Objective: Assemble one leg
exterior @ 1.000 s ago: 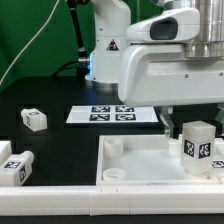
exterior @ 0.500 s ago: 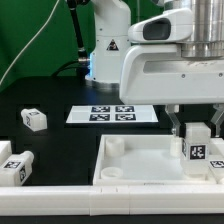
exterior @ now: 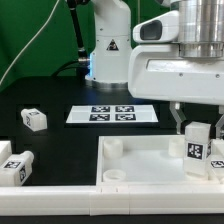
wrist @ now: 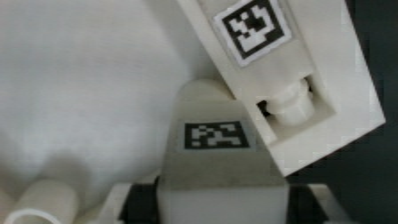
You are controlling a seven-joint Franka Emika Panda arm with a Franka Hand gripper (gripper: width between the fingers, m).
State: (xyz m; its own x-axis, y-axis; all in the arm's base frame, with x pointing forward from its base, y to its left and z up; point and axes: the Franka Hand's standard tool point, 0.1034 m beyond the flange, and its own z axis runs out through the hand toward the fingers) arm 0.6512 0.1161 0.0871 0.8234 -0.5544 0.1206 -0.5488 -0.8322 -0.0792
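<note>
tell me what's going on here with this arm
The Franka arm's two-finger gripper is closed on a small white plastic square-section leg with black-and-white tags. It holds the leg upright over the large white square tray-like piece, near the corner on the exterior view's right. The leg is seated at that corner. On the black table lie two more such legs.

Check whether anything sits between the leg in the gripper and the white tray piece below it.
Nothing visible does. The gripper holds the leg upright over the tray piece, with another tagged white piece and round white posts close to it. Two loose legs lie well off at the exterior view's left.
</note>
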